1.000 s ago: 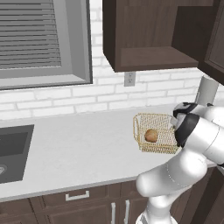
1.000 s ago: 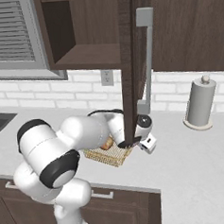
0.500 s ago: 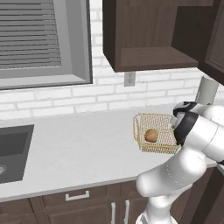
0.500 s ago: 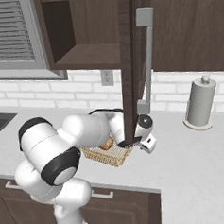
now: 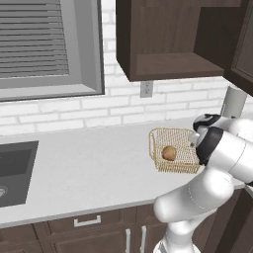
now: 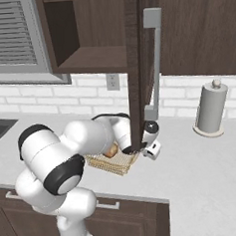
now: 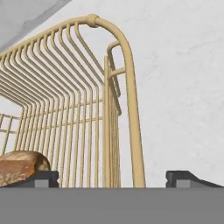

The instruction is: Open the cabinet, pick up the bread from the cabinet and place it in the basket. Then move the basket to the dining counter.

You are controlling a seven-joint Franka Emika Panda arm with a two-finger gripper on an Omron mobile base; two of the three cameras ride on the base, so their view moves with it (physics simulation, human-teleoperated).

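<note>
My pincer [image 7: 112, 177] is spread wide, its two dark tips standing either side of the basket's [image 7: 65, 109] wire wall: one tip inside, one outside over the pale tabletop [image 7: 183, 87]. It grips nothing. Just beside the inner tip lies the bread [image 7: 19, 166], a golden-brown bun resting on the basket floor. From the left base view, the basket [image 5: 173, 148] sits on the light grey tabletop [image 5: 89, 168] with the bread [image 5: 169, 152] inside it, close against my white arm. Above hangs the dark wooden cabinet [image 6: 89, 37], its door [image 6: 136, 69] swung open, silver bar handle [image 6: 155, 62] facing out. A paper towel roll [image 6: 209, 108] stands well apart.
</note>
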